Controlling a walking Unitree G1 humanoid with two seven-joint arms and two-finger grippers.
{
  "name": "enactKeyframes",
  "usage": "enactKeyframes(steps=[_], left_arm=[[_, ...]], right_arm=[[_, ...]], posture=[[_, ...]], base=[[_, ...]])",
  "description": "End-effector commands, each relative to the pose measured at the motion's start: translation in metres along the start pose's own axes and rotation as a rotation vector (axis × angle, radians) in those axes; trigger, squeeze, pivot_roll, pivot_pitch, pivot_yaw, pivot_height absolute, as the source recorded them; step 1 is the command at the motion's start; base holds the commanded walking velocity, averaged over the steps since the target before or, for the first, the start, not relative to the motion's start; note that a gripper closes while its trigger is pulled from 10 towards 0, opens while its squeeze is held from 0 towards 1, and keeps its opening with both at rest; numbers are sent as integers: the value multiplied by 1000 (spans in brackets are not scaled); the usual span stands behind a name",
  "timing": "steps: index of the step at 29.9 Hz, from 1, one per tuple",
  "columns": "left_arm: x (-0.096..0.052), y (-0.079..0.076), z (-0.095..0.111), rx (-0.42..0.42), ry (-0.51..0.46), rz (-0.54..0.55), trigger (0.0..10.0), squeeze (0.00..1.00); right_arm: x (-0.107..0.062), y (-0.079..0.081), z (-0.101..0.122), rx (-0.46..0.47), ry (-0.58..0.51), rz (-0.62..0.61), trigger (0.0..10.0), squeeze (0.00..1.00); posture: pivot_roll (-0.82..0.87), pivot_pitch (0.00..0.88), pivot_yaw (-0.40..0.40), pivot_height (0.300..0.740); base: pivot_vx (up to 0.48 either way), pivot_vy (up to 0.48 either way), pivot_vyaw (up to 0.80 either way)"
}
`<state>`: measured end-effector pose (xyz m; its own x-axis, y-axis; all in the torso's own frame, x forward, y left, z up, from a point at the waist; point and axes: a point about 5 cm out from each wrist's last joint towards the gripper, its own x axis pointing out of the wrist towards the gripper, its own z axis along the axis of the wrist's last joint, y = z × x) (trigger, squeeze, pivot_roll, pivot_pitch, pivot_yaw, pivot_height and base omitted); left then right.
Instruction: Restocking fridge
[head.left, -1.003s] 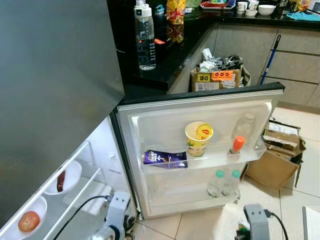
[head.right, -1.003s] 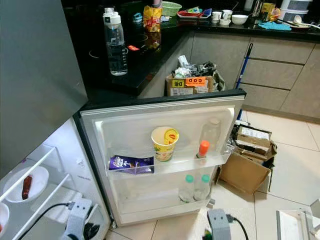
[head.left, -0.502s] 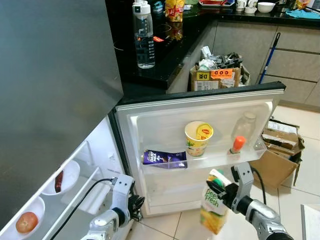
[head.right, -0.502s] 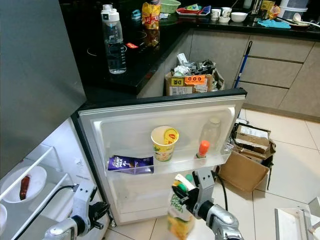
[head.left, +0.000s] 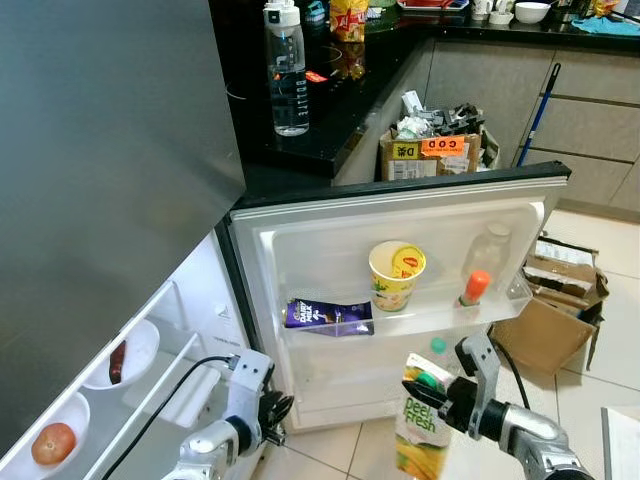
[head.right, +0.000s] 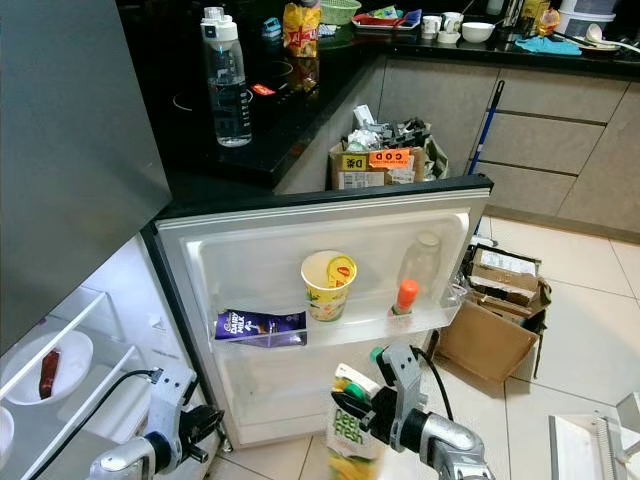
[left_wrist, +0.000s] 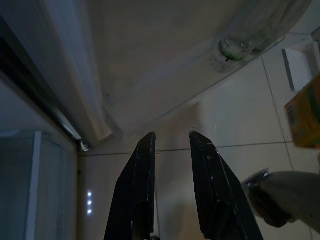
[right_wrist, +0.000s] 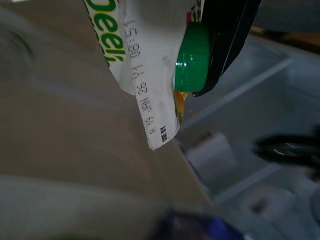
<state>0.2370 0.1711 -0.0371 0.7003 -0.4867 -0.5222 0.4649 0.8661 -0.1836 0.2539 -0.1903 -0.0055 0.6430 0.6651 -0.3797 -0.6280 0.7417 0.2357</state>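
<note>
A juice carton (head.left: 420, 430) with a green cap is held clamped at its top in the right end effector (head.left: 437, 392), low in front of the open fridge door (head.left: 400, 300) and just below its upper door shelf (head.left: 400, 322). Half a second ago the carton was held slightly further right and higher; a second ago it was not in view at all, so it has been lifted and carried toward the door, which suggests placement is close. On the upper door shelf a chocolate bar (head.left: 328, 316), a noodle cup (head.left: 397, 276) and a bottle with an orange cap (head.left: 482, 268) are seen, with free room between them. The left end effector (left_wrist: 170, 165) is held low beside the door's hinge edge, its fingers apart and holding nothing. A water bottle (head.left: 287, 68) is seen on the black table (head.left: 330, 120) beyond.
</note>
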Motion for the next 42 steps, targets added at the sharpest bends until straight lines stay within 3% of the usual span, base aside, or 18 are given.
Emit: enactKeyframes(steps=[1,4,6,13,19,32,42], left_arm=[[-8,5,-14,3,72,24,10000,0],[-16,4,-35,-18,173,77,10000,0],[-17,4,-38,-23,183,80,10000,0],[-38,-2,-78,-102,319,136,10000,0],[-50,-6,-99,-77,429,179,10000,0],[-51,-9,-103,-92,439,188,10000,0],[-50,-12,-103,-106,436,168,10000,0]], right_arm=[[-2,-6,-5,-43,69,-100,10000,0],[-10,-12,-25,-12,194,-254,10000,0],[-11,-12,-27,-6,202,-264,10000,0],[-16,-4,-45,38,214,-273,10000,0],[-11,1,-46,57,212,-252,10000,0],[-6,5,-43,93,171,-202,10000,0],[-6,8,-44,103,165,-192,10000,0]], posture=[[-63,0,-22,740],[-67,0,-21,740],[-67,0,-21,740],[-68,0,-20,740],[-66,0,-19,740],[-63,0,-22,740],[-67,0,-21,740]], base=[[0,0,0],[0,0,0],[0,0,0],[0,0,0],[0,0,0],[0,0,582],[0,-174,0]])
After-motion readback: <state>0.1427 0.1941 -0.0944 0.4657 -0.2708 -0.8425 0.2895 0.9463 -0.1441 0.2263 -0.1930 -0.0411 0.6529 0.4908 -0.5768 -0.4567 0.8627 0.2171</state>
